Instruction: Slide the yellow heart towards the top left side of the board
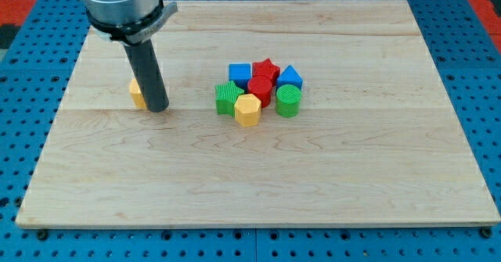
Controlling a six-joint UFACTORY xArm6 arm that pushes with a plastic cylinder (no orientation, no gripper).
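Note:
The yellow heart lies on the left part of the wooden board, mostly hidden behind my rod. Only its left edge shows. My tip rests on the board right against the heart's right and lower side. The rod rises to the arm's grey body at the view's top left.
A tight cluster of blocks sits near the board's middle: a blue cube, a red star, a blue block, a red cylinder, a green block, a yellow hexagon, a green cylinder.

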